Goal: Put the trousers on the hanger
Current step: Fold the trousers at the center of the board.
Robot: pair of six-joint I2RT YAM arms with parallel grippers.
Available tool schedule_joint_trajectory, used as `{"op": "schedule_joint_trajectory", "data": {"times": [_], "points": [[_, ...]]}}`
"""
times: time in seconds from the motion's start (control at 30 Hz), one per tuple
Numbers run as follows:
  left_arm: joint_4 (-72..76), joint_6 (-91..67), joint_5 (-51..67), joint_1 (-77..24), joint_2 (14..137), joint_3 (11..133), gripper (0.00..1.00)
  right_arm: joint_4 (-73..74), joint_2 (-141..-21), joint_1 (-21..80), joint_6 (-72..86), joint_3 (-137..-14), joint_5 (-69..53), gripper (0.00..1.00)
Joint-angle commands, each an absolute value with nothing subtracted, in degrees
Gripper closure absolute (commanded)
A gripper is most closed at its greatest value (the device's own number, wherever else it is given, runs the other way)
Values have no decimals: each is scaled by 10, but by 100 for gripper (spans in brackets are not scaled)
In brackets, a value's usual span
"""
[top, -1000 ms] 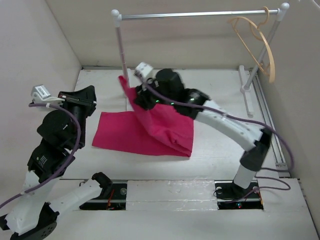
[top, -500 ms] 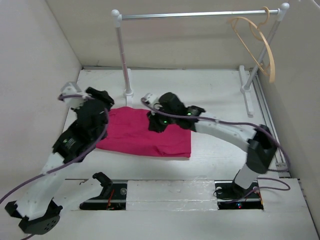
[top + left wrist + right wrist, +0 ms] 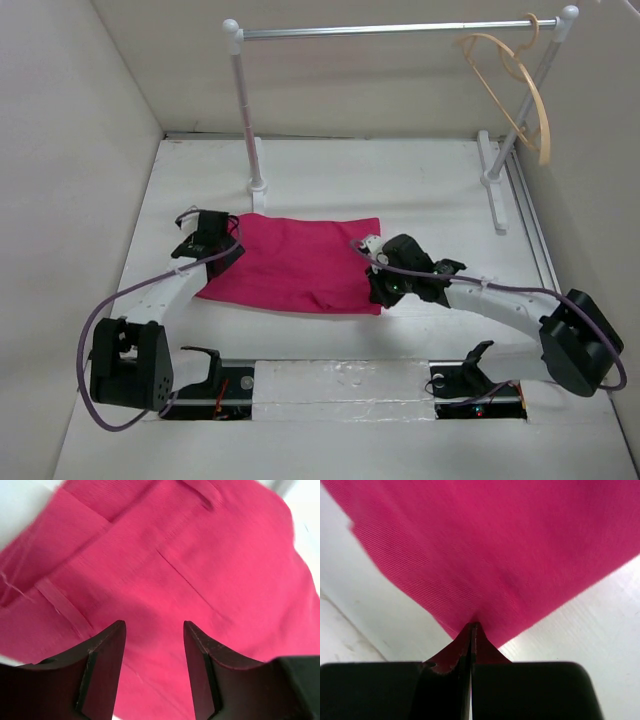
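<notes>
Toward the table's [image 3: 420, 190] near edge, the right gripper [image 3: 471, 626] clamps the trousers [image 3: 300, 262] while the left gripper [image 3: 154, 627] hangs spread apart above them.

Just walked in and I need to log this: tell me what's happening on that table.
Two robot arms are working on a pair of pink trousers lying flat on the table. The right gripper is shut on a pinch of fabric at the trousers' near right corner. The left gripper is open, its fingers just above the cloth at the left end. The hanger hangs untouched on the rail at the back right, so the trousers are not on it yet.
</notes>
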State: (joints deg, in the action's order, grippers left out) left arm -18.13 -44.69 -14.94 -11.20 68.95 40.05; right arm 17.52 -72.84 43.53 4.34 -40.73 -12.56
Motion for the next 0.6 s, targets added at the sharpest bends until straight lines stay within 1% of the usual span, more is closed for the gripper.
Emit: {"op": "schedule_joint_trajectory", "data": {"times": [0.0, 0.07, 0.17, 0.27, 0.3, 0.37, 0.43, 0.47, 0.5, 0.53, 0.57], "points": [[-131, -450, -73, -54, 707, 368, 54, 119, -728, 422, 52, -368, -119, 100], [-127, -460, -47, -13, 707, 339, 54, 98, -732, 417, 64, -328, -119, 100], [-138, -470, -56, 1, 689, 326, 54, 91, -731, 410, 71, -306, -123, 100], [-162, -475, -65, 1, 658, 335, 54, 123, -700, 410, 68, -322, -123, 100], [-174, -475, -64, 1, 646, 350, 54, 161, -688, 410, 62, -336, -122, 100], [-178, -475, -47, 1, 625, 369, 54, 206, -645, 416, 49, -407, -129, 100], [-171, -461, -26, -13, 592, 413, 55, 274, -621, 422, 26, -478, -129, 92], [-162, -454, -24, -24, 571, 426, 57, 290, -610, 422, 18, -558, -114, 89], [-148, -441, -21, -35, 567, 460, 62, 333, -603, 422, -13, -605, -96, 82], [-137, -432, 16, -48, 566, 492, 72, 378, -613, 399, -49, -701, -67, 82], [-137, -432, 17, -48, 569, 492, 76, 379, -613, 399, -49, -754, -57, 82]]}}
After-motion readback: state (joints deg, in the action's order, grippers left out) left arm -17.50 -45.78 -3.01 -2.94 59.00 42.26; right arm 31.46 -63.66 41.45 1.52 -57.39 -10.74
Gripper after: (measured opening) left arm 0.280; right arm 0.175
